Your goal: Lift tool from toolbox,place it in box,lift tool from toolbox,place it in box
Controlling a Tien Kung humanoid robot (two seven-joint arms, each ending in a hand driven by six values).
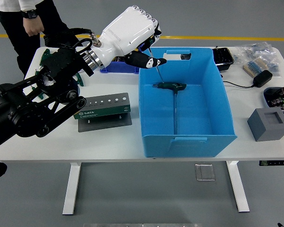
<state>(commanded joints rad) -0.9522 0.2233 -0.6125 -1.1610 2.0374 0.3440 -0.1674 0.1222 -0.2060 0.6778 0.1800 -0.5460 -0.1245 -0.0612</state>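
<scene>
The left hand [132, 33], white-shelled, is closed around a slim T-handle hex key [157, 69] whose shaft hangs below its fingers, over the blue box [189, 137]'s left rim. Lower right of the hand, another T-handle key [174, 94] lies inside the box; lower left sits the green tool holder [102, 108].

A white bench [109, 137] carries a grey toolbox [103, 107] left of centre, a big blue box [189, 135] in the middle, a small blue bin [114, 67] behind, and a grey block [269, 124], charger [262, 78] and bags [255, 56] at right.
</scene>
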